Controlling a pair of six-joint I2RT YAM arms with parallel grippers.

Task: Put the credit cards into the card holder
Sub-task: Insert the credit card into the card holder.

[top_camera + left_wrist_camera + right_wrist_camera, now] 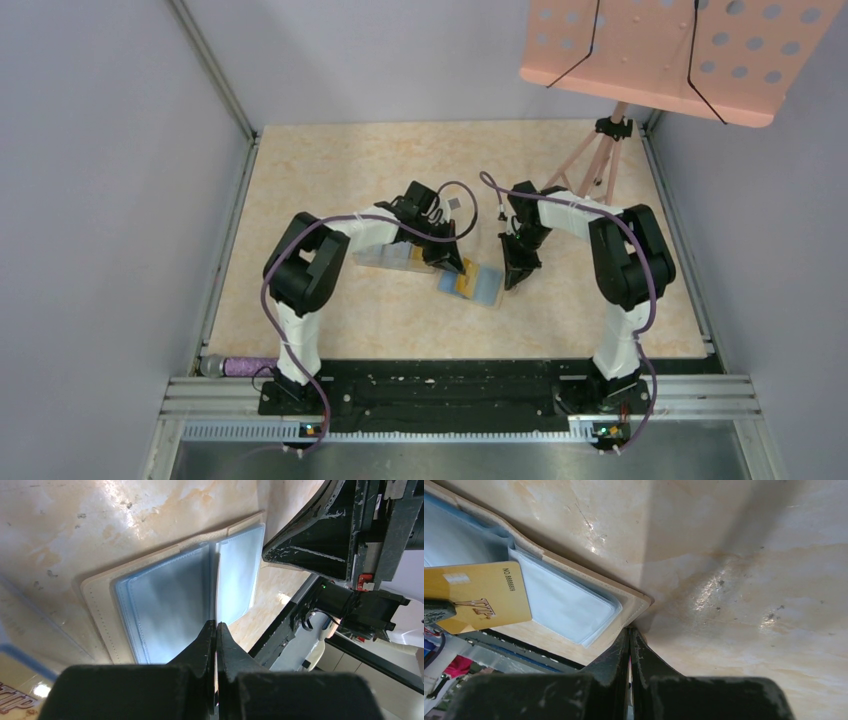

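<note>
The tan card holder lies open on the table and shows its blue-grey pockets. My left gripper is shut on a yellow-orange credit card and holds it on edge over the holder's middle fold. In the top view the card sits over the open holder under the left gripper. My right gripper is shut, its tips touching the holder's right corner. It also shows in the top view. No silvery-grey card is clearly visible.
A clear plastic tray lies under the left arm, with a printed card in it. A pink music stand on a tripod stands at the back right. A purple object lies by the left base.
</note>
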